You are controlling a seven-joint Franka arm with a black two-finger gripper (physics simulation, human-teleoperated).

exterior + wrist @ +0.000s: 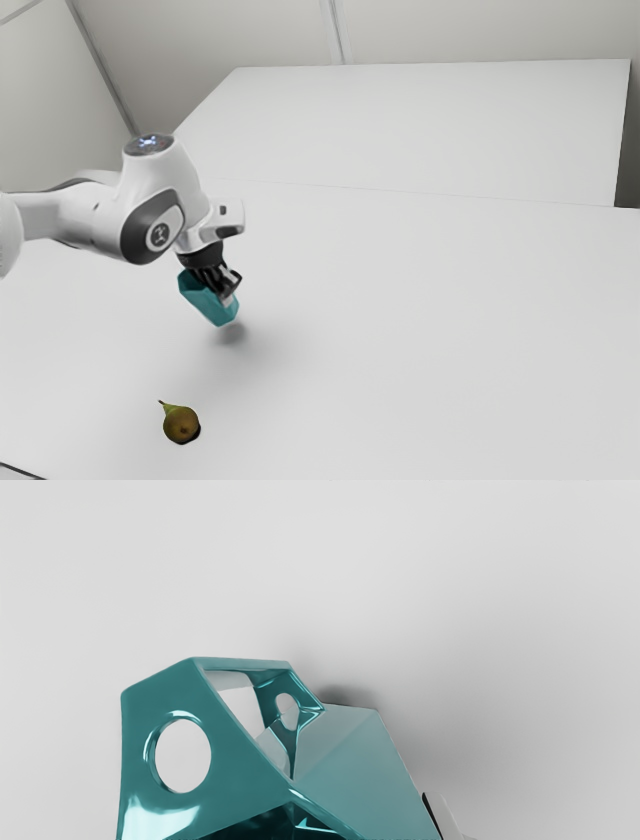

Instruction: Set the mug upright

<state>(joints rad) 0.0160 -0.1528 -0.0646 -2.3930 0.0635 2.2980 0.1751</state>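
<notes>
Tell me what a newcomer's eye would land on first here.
Probably the glossy teal faceted mug, pierced by round holes, held tilted by the black two-finger gripper above the white table. Next, the small green-brown pear, lying nearer the exterior view's camera.

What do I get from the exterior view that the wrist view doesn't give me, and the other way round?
From the exterior view: the arm reaching in from that view's left, the pear on the table, and the wall behind.

From the wrist view: a large round hole through one face of the teal mug, and a smaller hole farther in.

Shared by both: the mug, tilted in the hold of the gripper, and the pale tabletop.
</notes>
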